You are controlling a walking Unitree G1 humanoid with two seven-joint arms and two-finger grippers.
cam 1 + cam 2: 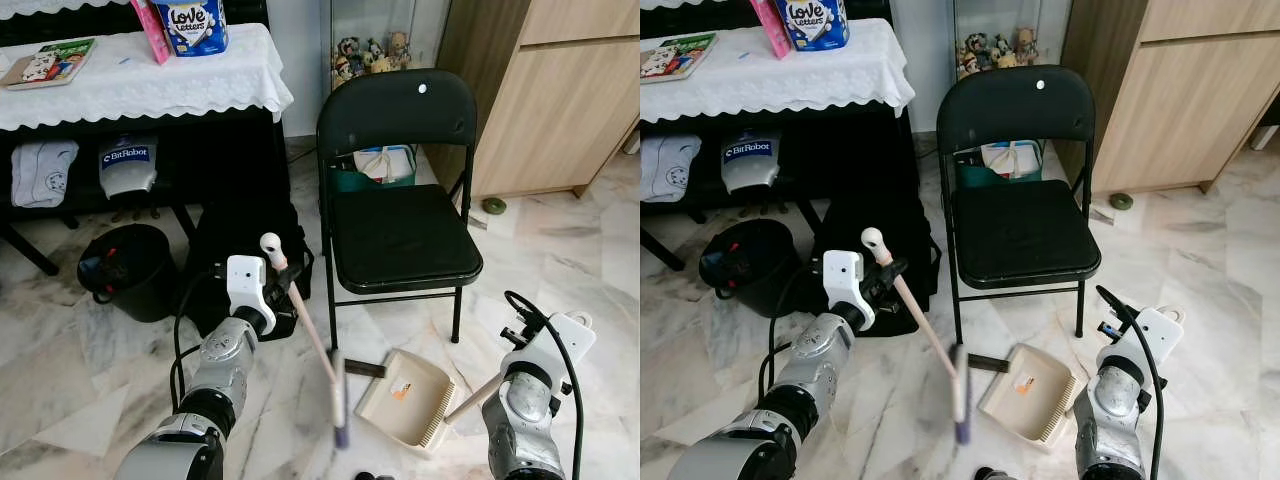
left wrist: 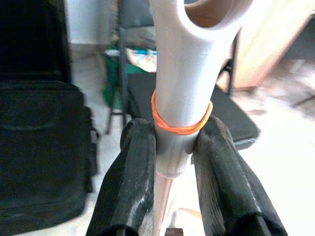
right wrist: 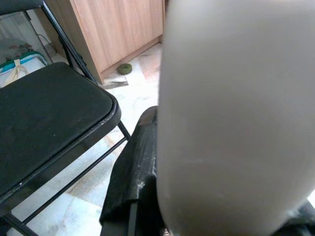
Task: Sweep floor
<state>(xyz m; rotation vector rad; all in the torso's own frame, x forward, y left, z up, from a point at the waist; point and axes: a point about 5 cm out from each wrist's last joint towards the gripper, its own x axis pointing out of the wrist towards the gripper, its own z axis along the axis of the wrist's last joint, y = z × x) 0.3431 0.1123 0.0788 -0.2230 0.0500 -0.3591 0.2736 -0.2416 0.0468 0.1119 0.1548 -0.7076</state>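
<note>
Left eye view: marble floor (image 1: 90,370); left pincer (image 2: 170,162) grips broom (image 1: 312,345); right pincer (image 3: 147,162) grips dustpan (image 1: 405,395).

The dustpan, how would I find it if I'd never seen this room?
Find the black folding chair in the middle of the room. On the marble floor just in front of its legs lies the dustpan, beside the broom. It is the only flat beige scoop, with an orange sticker inside.

The broom (image 1: 312,338) has a pale pink handle with an orange rubber band near its looped top, slanting down to a blurry head beside the dustpan. The beige dustpan (image 1: 406,396) sits tilted on the marble floor (image 1: 560,250), just in front of the black folding chair (image 1: 400,215).
</note>
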